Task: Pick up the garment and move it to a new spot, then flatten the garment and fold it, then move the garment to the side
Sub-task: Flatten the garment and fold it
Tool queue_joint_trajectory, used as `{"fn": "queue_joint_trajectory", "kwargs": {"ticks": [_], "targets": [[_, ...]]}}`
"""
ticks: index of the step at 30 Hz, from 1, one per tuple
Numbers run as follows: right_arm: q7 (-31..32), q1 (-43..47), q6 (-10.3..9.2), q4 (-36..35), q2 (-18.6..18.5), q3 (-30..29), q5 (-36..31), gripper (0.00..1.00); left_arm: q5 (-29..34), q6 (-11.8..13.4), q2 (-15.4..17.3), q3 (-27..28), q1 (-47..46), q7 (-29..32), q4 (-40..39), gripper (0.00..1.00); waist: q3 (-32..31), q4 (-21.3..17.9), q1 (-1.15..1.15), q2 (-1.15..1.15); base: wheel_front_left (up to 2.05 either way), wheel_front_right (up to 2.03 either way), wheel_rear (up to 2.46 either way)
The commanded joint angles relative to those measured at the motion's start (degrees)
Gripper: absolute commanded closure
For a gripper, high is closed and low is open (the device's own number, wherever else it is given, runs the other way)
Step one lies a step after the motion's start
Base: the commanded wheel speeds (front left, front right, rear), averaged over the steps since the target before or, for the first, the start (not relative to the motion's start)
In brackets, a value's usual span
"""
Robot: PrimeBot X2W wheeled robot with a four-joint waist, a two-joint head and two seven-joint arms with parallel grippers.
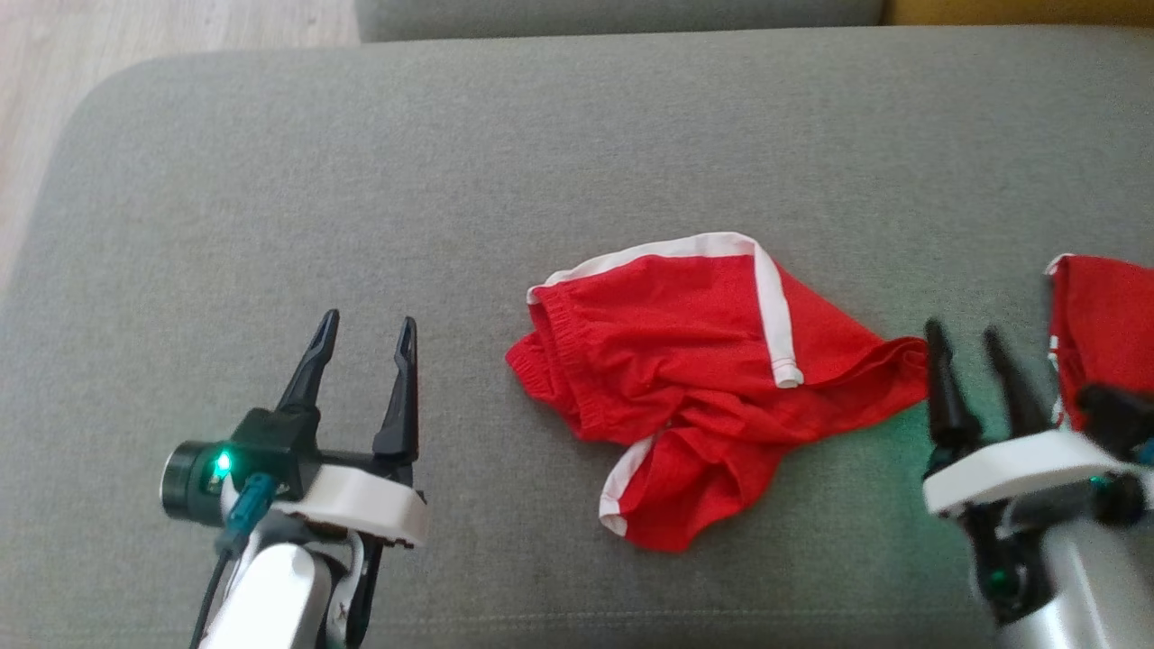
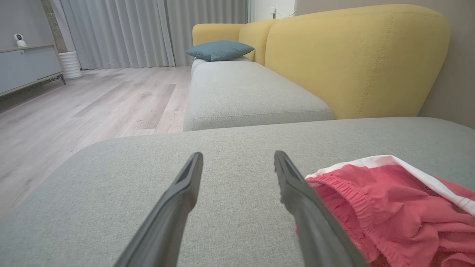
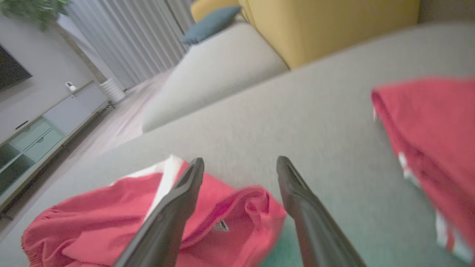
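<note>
Red white-trimmed shorts on grey cushion, small tag illegible

second red garment cut off at right edge, right gripper blurred

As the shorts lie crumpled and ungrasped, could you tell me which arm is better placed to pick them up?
Probably the right. The right gripper is open beside the right corner of the shorts, one finger over the fabric in its wrist view. The left gripper, also open, sits apart across bare cushion.

Left pincer, right pincer — both agape.
</note>
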Motion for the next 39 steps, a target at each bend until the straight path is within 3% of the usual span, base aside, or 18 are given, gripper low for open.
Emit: {"fn": "queue_joint_trajectory", "kwargs": {"ticks": [1,8,17,30,39], "targets": [[-1.32,-0.27,-0.04,-3.49,-1.69,1.6,-1.7,0.0,-0.39,0.49,1.08,2.54,-1.17,-0.17,-1.77,0.0,-0.54,-0.58,0.0,0.0,0.0,0.0,0.0],[-2.02,3.09,-0.04,-16.75,-5.01,4.06,-12.11,0.0,-0.54,1.63,1.85,3.14,0.4,0.02,-2.64,0.0,-2.79,-2.42,0.0,0.0,0.0,0.0,0.0],[3.75,11.2,-0.04,-26.64,-2.17,4.39,-14.72,0.0,-1.01,2.57,2.41,3.01,3.22,0.5,-3.66,0.0,-5.37,-3.47,0.0,0.0,0.0,0.0,0.0],[6.06,12.53,-0.04,-28.38,-1.66,4.36,-14.62,0.0,-1.46,3.08,2.9,2.67,4.01,1.03,-4.57,0.0,-5.27,-3.42,0.0,0.0,0.0,0.0,0.0],[12.74,7.71,-0.04,-22.58,-5.69,12.28,-12.35,0.0,-1.22,3.03,2.89,2.05,2.31,1.17,-5.12,0.0,-2.6,-3.0,0.0,0.0,0.0,0.0,0.0]]}}
